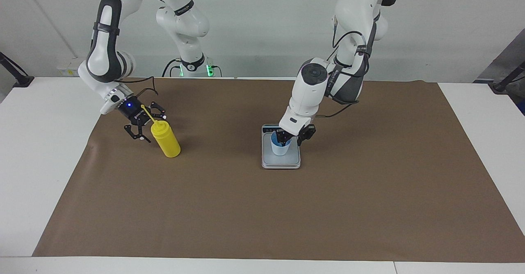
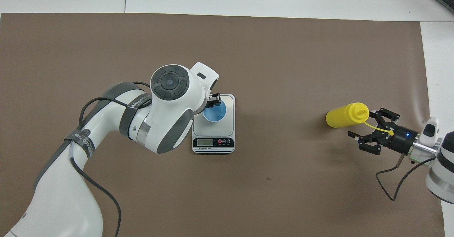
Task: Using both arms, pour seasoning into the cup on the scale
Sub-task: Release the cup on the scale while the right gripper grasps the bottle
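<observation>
My left gripper (image 1: 292, 136) at cup (image 1: 281, 147) rim, fingers spread, one finger inside cup, no grip. Cup upright on scale (image 1: 281, 162). My right gripper (image 1: 144, 124) open beside seasoning (image 1: 165, 139), bottle upright on brown mat (image 1: 262, 208) toward right arm's end.

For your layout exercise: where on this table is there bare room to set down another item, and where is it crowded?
Bare brown mat lies between the yellow bottle and the scale. Crowded: the scale, where the cup stands under the left gripper, and beside the bottle, where the right gripper is.
</observation>
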Tool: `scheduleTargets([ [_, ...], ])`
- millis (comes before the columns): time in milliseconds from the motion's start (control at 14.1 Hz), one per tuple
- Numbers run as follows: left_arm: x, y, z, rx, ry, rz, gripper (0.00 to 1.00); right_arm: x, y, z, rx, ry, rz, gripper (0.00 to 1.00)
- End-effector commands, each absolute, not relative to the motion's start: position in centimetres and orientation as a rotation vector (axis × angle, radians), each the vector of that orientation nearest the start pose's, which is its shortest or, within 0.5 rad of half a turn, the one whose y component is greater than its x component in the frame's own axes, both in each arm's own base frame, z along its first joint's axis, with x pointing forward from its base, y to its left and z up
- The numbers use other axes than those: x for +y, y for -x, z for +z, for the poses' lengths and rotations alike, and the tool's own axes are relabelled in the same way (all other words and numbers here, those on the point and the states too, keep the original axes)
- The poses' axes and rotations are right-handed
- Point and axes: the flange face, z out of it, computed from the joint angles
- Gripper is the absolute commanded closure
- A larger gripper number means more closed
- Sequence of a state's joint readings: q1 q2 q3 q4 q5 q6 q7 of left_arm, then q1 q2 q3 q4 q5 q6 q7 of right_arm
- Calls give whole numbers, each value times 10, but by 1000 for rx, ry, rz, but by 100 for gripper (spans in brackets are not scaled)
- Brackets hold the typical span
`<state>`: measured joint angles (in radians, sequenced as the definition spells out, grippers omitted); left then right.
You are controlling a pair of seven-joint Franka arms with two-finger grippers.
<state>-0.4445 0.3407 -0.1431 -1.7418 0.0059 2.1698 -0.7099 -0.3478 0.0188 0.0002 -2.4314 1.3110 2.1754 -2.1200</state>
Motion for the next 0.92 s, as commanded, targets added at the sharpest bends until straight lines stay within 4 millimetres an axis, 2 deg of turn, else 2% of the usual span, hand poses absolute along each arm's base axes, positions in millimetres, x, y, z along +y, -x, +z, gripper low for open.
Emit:
scheduleTargets([
  [0,-320,-558,431,-231,3192,-131,0,-119,-467,288,-953,2183,-1109,0],
  [213,-277,-564,465,-181,3172,-119,0,-106,-471,273,-907,2149,-1168,0],
  [355,-251,-565,474,-115,3154,-78,0,-105,-472,270,-910,2147,-1173,0],
  [497,-219,-567,492,-57,3142,-62,0,-96,-479,272,-920,2132,-1180,0],
  [568,-205,-567,501,-20,3137,-53,0,-94,-480,273,-925,2129,-1181,11],
  [780,-157,-567,524,74,3131,-35,0,-96,-487,280,-938,2126,-1201,74],
  [851,-145,-565,530,97,3128,-28,0,-96,-491,285,-953,2125,-1209,85],
])
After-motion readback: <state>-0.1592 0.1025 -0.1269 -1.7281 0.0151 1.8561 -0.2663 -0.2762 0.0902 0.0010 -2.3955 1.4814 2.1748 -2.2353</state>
